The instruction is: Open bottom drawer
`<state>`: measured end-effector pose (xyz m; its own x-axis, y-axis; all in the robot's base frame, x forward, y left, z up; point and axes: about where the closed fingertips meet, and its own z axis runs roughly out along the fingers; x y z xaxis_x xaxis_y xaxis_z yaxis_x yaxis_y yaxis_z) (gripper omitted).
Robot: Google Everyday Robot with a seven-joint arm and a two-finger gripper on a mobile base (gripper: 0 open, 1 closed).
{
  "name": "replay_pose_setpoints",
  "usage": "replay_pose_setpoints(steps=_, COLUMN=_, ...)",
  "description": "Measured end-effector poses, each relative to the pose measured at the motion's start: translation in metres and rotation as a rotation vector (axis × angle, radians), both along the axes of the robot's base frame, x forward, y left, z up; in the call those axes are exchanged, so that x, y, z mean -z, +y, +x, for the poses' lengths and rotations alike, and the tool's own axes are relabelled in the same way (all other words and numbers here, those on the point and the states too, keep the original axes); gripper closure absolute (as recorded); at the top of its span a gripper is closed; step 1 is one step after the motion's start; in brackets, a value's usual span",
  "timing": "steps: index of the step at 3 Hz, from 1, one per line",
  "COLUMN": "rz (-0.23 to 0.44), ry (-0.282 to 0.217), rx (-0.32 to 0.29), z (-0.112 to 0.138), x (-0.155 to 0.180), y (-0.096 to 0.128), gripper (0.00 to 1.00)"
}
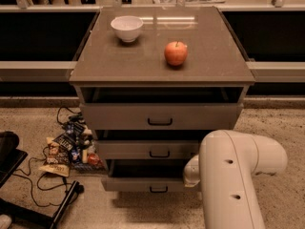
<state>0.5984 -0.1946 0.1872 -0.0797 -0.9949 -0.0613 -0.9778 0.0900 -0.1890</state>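
Speckled floor runs around a grey cabinet [159, 128] set against a dark, low wall, with rails and clutter along the far edge. Its worktop [209, 46] carries an apple [176, 53] right of centre and a white bowl [127, 27] at the far left, well apart. A thick white arm [236, 175] fills the near right corner and covers the cabinet's lower right side.

Of three drawers, the top drawer [119, 116] and middle drawer [124, 150] sit higher. The bottom drawer [128, 184] is lowest and nearest the floor, standing out toward the camera past the middle one, with a dark gap showing above its front. By that I judge it partly open.

It looks stiff and light, likely to slide straight on runners. The place to take hold is the black bar handle [158, 190] at the middle of the front. A pull off to one side could make it bind.

The tool [189, 171] sits at the drawer's right end, just beside the front and mostly behind the arm. Whether it is wide, narrow or holding anything I cannot tell. The drawer's inside is in shadow, and its right end is hidden. Packets [69, 147] and cables [33, 175] lie on the floor to the left.
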Motion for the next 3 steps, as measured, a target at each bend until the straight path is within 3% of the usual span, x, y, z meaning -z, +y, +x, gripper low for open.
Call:
replay_pose_setpoints(steps=1, rz=0.000, ry=0.003, rx=-0.001, z=-0.0018, x=0.0019, y=0.0004, gripper=0.05)
replay_pose_setpoints(steps=3, rz=0.000, ry=0.005, rx=-0.001, z=-0.0024, x=0.0026, y=0.0005, gripper=0.00)
